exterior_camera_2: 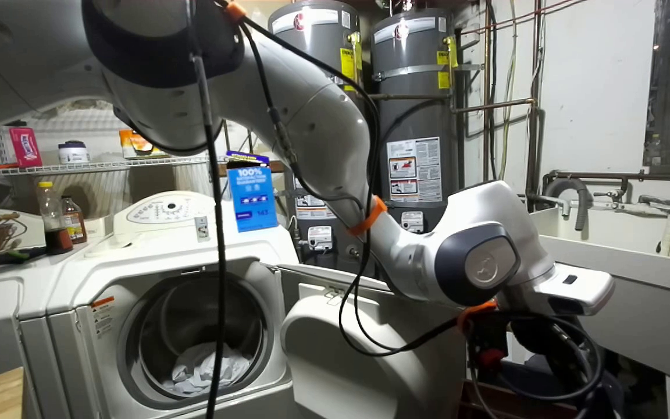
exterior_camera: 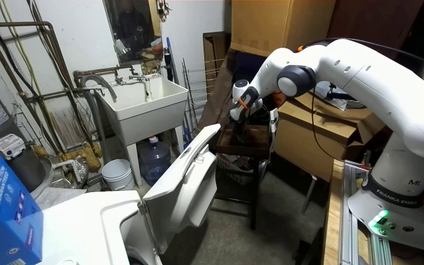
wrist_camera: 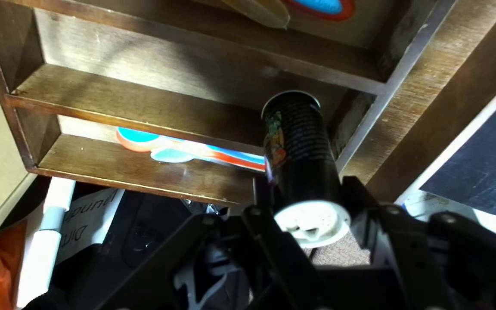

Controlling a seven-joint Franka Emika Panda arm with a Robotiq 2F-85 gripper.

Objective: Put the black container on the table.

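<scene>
The black container [wrist_camera: 302,159] is a dark cylinder with a coloured label, a silver rim at its far end and a white lid towards the camera. My gripper [wrist_camera: 307,187] is shut on it near the lid, one finger on each side. The container's far end is over the middle compartment of the wooden top; I cannot tell whether it touches. The table [exterior_camera: 228,148] has a dark-brown top with raised edges and black legs. The gripper [exterior_camera: 241,127] is just above that top; the container is hard to make out there. Cables partly hide the gripper [exterior_camera_2: 550,349] in an exterior view.
Coloured utensils [wrist_camera: 196,150] lie in the compartments. A cardboard box [exterior_camera: 307,136] stands beside the table, and a white laundry basket [exterior_camera: 243,176] is under it. An open white dryer door [exterior_camera: 182,184] and a white basin [exterior_camera: 153,123] stand nearby. A white pole [wrist_camera: 41,249] is beside the tabletop.
</scene>
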